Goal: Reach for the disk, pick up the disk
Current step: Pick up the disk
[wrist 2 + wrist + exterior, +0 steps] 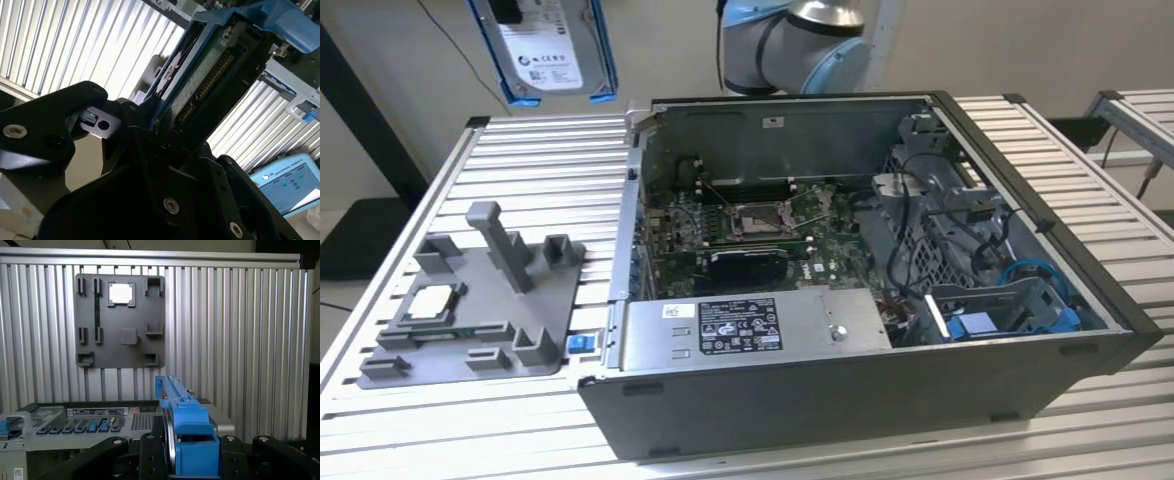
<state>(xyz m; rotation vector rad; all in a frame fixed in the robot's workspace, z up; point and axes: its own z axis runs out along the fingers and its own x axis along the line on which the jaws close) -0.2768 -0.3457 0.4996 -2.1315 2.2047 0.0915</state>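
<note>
You will find the black two-finger gripper (191, 452) closed on the flat, silver-grey metal disk (544, 55) in its blue plastic bracket, holding it upright and well above the ribbed aluminium table (520, 170), probably so that it hangs clear of the open dark-grey computer case (854, 400).

Gripper (161, 131) aloft, seemingly clamped on disk (210, 70); arm (794, 45) joint high behind.

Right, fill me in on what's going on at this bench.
The robot arm's pincer is shut on the disk, clamping it at its blue bracket. The disk is held up in the air, off the slatted table, to the exterior view's left of the open computer case. The grey fixture tray sits on the table.
</note>
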